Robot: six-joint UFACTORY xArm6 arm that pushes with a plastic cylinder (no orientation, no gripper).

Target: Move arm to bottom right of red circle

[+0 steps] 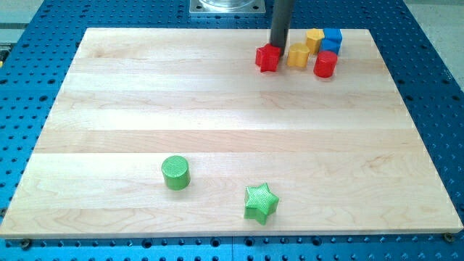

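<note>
Rod and my tip (278, 45) near the frame's top, upper right of centre.
It carries no claw; the tip touches a red block (267, 58), while the red circle (325, 64) lies well to its right on the surface (217, 123).

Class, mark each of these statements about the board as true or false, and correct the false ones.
1. My tip is at the view's top, close to a red block. True.
2. The green star lies at the view's top. False: it lies near the bottom.
3. The green cylinder sits to the star's left. True.
4. The blue block stands alone. False: it sits in the cluster with the yellow blocks and the red cylinder.
</note>
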